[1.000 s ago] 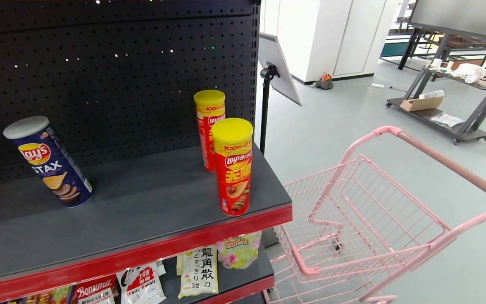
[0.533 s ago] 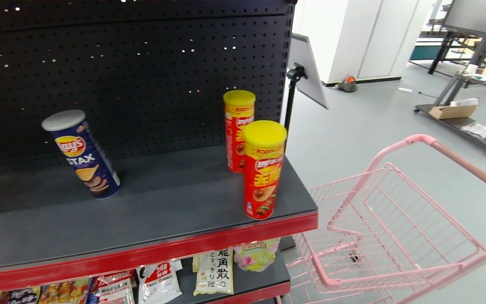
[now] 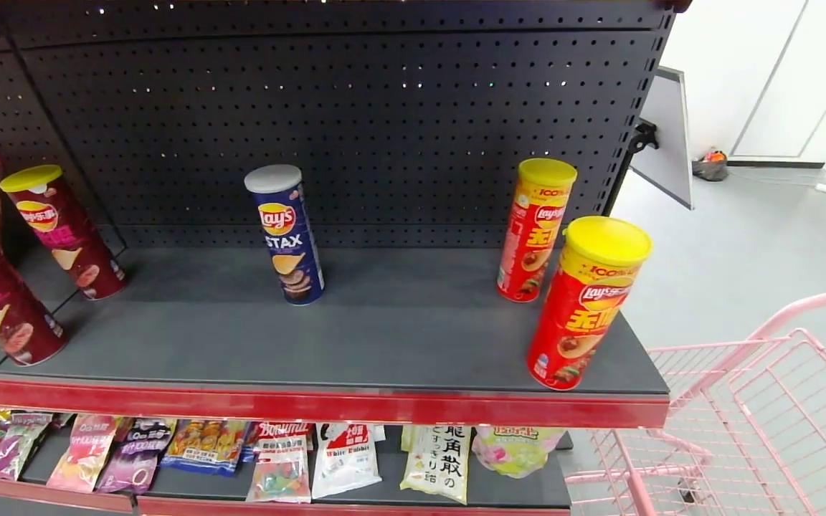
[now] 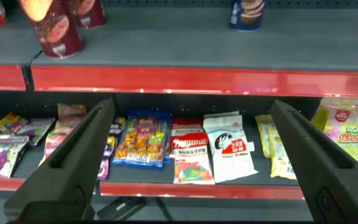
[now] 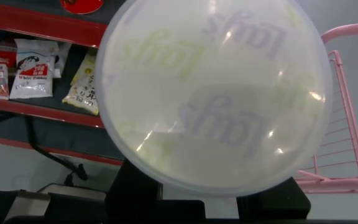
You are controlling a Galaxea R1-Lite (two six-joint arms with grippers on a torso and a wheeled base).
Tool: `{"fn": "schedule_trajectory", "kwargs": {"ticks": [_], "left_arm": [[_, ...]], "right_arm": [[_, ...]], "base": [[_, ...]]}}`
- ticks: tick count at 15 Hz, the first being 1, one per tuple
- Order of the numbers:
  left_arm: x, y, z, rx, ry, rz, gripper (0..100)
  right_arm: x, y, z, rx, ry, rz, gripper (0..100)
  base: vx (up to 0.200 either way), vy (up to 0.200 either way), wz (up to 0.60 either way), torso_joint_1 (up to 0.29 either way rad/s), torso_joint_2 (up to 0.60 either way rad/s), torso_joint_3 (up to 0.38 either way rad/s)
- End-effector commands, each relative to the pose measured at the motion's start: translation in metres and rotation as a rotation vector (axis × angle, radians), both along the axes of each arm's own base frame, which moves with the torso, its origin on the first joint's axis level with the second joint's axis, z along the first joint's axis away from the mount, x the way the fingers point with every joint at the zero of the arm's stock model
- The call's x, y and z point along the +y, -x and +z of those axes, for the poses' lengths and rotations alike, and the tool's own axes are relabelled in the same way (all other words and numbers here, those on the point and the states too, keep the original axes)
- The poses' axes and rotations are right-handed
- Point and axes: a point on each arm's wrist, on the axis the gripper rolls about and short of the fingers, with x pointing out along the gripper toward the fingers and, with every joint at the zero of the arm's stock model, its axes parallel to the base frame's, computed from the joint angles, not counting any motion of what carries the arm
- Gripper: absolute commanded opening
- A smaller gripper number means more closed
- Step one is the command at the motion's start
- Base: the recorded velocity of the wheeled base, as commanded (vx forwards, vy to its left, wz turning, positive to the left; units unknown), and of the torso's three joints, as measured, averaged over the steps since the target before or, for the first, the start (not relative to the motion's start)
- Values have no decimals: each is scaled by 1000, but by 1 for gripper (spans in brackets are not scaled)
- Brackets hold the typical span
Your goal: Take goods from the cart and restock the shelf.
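The grey upper shelf [image 3: 399, 344] with a red front edge carries a blue chips can [image 3: 285, 235] near its middle. Two red cans with yellow lids stand at the right end, one at the back [image 3: 535, 229] and one by the front edge [image 3: 586, 304]. Maroon cans [image 3: 63, 231] stand at the left. The pink cart [image 3: 779, 401] is beside the shelf's right end. My left gripper [image 4: 191, 168] is open and empty, facing the lower shelf's snack bags [image 4: 185, 146]. A can's clear lid [image 5: 216, 93] sits close before the right wrist camera; the right gripper holds that can, its fingers hidden beneath.
Snack bags [image 3: 345, 459] line the lower shelf. A black pegboard [image 3: 355, 129] backs the upper shelf. Bare shelf room lies between the blue can and the red cans. A grey board on a stand [image 3: 664, 143] stands past the shelf's right end.
The head camera has swung left, so the whole picture shifted right: the maroon cans came into view and most of the cart left it. The cans on the shelf have not moved.
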Motion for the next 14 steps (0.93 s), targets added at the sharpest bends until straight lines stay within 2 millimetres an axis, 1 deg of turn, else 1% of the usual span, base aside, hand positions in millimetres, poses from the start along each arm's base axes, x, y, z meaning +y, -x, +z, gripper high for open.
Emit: {"fn": "schedule_trajectory", "kwargs": {"ticks": [1,3,7,14], "left_arm": [[0,0,0,1,1,-1,100],[0,0,0,1,-1,-1,100],[0,0,0,1,-2,-1,100],[0,0,0,-1,-2,-3,100]], "right_arm": [[-2,7,-5,-42,-15,0,0],[-4,13,-10,-74,-25,1,0],[-4,14,-19,-72,-24,0,0],[-4,12,-21,-61,-22,6,0]], "base": [[0,0,0,0,0,0],[0,0,0,0,0,0],[0,0,0,0,0,0],[0,200,0,2,3,0]]}}
